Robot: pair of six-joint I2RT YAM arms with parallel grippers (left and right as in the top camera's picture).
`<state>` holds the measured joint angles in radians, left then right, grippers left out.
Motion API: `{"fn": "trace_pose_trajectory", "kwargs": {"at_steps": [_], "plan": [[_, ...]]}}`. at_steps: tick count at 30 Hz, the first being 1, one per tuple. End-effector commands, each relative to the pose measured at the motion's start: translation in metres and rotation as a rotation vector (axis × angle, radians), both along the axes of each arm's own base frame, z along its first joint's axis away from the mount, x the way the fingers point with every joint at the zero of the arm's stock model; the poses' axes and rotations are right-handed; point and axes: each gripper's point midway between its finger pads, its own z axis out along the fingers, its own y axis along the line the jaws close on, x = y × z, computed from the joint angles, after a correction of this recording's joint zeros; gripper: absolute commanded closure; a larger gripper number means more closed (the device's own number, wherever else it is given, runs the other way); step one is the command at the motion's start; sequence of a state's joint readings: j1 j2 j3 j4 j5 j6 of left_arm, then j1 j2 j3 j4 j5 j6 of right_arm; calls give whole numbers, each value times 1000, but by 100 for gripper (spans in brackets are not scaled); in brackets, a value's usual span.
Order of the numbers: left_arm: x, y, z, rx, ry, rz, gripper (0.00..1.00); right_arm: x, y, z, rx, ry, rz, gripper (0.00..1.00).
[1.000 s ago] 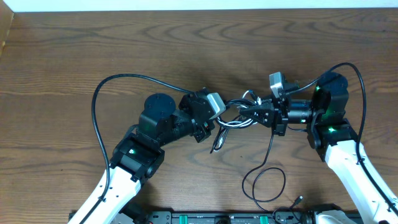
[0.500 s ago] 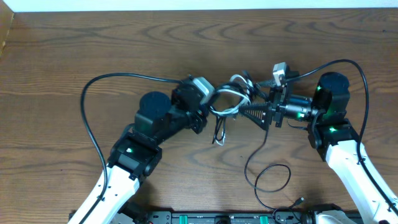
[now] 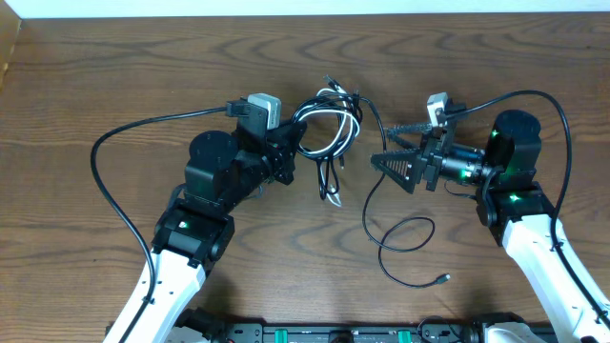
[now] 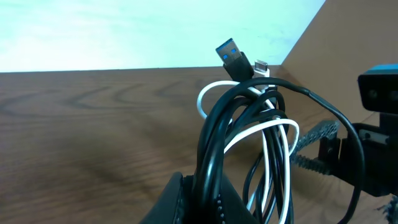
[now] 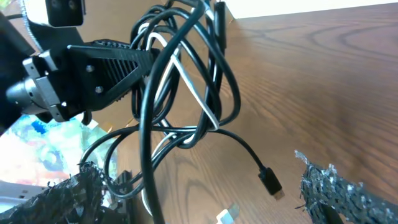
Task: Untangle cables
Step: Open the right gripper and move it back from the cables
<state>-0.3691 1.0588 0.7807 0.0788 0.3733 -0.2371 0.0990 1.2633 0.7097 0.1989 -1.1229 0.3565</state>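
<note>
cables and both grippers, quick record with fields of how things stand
cable bundle: black cables and one white cable, tangled, held up over the table
left gripper: shut on cable bundle
right gripper: open, empty, beside the bundle
trailing black cable: loops on table, plug end lying free

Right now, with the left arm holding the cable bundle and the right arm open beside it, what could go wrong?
1. The left gripper is shut on several strands of the cable bundle at once, black and white together, so pulling may tighten the loops instead of freeing them.
2. The loose black cable runs close past the open right gripper and down to the table; it could snag on a finger.
</note>
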Motion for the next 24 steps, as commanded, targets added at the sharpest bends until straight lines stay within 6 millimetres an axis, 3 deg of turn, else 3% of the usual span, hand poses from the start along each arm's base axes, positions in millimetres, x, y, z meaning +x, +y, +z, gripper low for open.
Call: {"fn": "trace_pose_trajectory", "kwargs": {"at_steps": [1,4,11,20,24], "plan": [[4,2,11,-31,-11,23,93,-4,1,4,12,-7,31,1],[2,0,11,-35,-10,10,92,1,-2,-3,-19,-16,-1,1],[0,-3,12,-117,59,13,92,31,-26,-36,-99,179,-272,7],[0,-3,14,-253,166,54,92,42,-34,-36,-82,226,-361,8],[-1,-4,14,-254,163,49,92,39,-29,-30,-58,216,-330,2]]}}
